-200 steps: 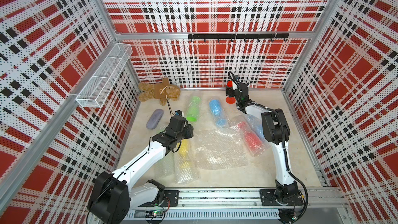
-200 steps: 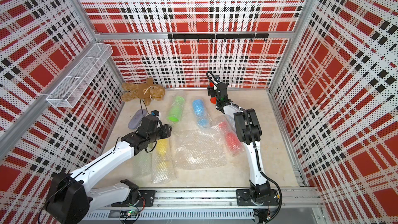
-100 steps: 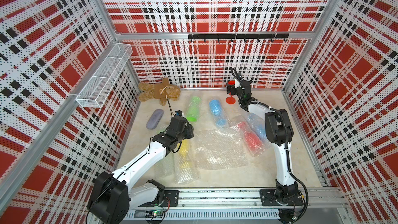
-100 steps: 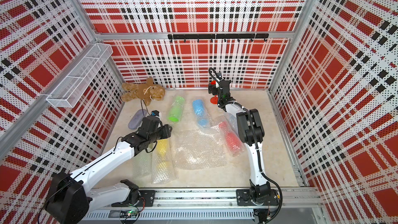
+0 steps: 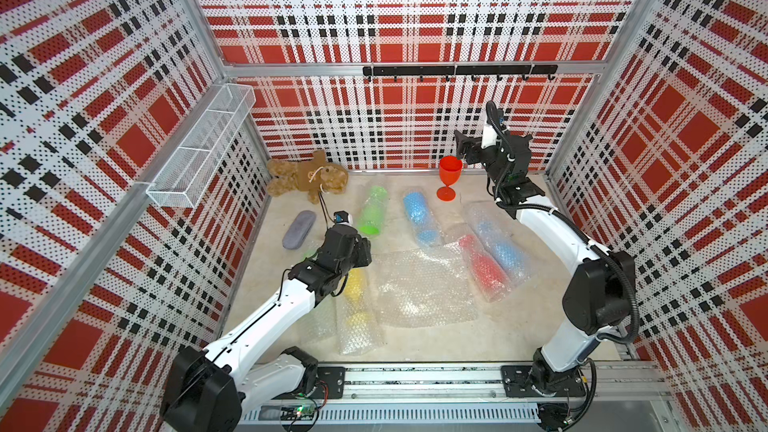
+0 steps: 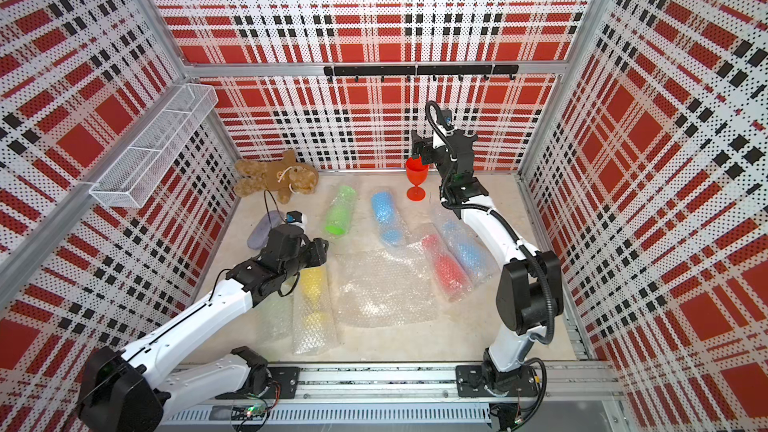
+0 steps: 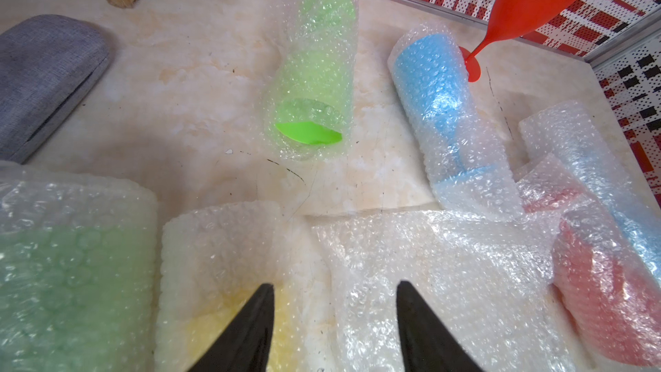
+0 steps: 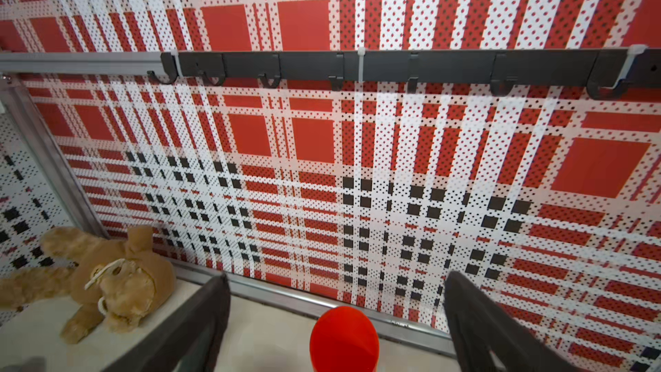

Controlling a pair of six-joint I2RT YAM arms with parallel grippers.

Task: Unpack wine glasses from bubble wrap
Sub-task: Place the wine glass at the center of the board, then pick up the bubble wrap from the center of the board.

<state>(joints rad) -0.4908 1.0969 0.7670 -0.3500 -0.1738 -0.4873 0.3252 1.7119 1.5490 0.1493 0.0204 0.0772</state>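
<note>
Taking the back wall as 12 o'clock, the bare red goblet (image 5: 449,178) stands upright at about 1 o'clock on the table (image 5: 519,326), free of any wrap. The right gripper (image 5: 462,150) hangs well above its rim. In both top views the fingers are too small and dark to judge. The right wrist view answers this: the two fingers (image 8: 200,316) are spread wide, and the red rim shows low between them and touches neither. The stem and foot are cut off by the edge.

At about 9 o'clock the left arm (image 5: 270,317) almost fully covers a second green bundle (image 7: 71,263) in both top views. Only the left wrist view shows it, blurred, just beside the yellow bundle (image 7: 221,263). There the left gripper (image 7: 335,284) is also spread, with nothing between its fingers. It is above the border of the yellow bundle and the flat sheet of bubble wrap (image 7: 447,280). If the tips touch the plastic, I cannot tell.

The green bundle (image 5: 372,211) at 11 o'clock, the blue bundle (image 5: 420,216) at 12, and the red bundle (image 5: 484,270) touching another blue bundle (image 5: 500,247) at 3 show their goblets only as colour through the wrap.
</note>
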